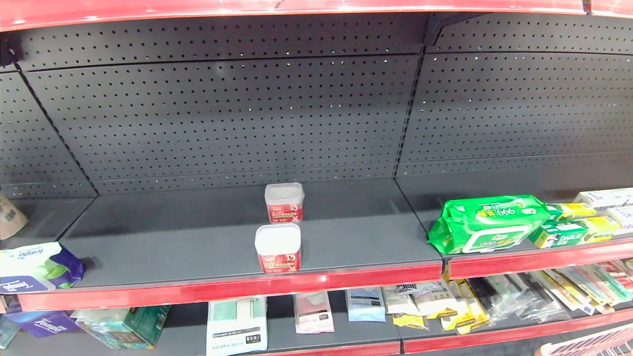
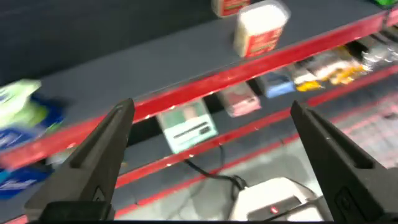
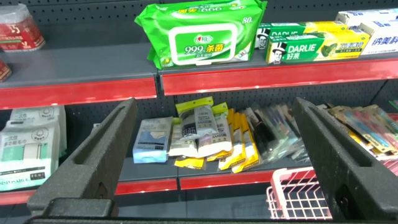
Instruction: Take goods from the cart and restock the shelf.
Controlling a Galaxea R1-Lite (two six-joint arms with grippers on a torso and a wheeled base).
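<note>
The left gripper (image 2: 211, 106) and right gripper (image 3: 214, 101) were held with jaws apart, empty. Two red tubs (image 1: 278, 247) were set on the shelf (image 1: 173, 237); most restocking was judged undone.

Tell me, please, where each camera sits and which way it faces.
Head view: robot's head, facing forward and down at the shelf, front tub, rear tub.
Left wrist view: left wrist, looking past the open left gripper at the shelf's red edge.
Right wrist view: right wrist, looking past the open right gripper at the wet wipes pack.
Shared: head and right wrist, the wet wipes pack; head and left wrist, the front tub.
</note>
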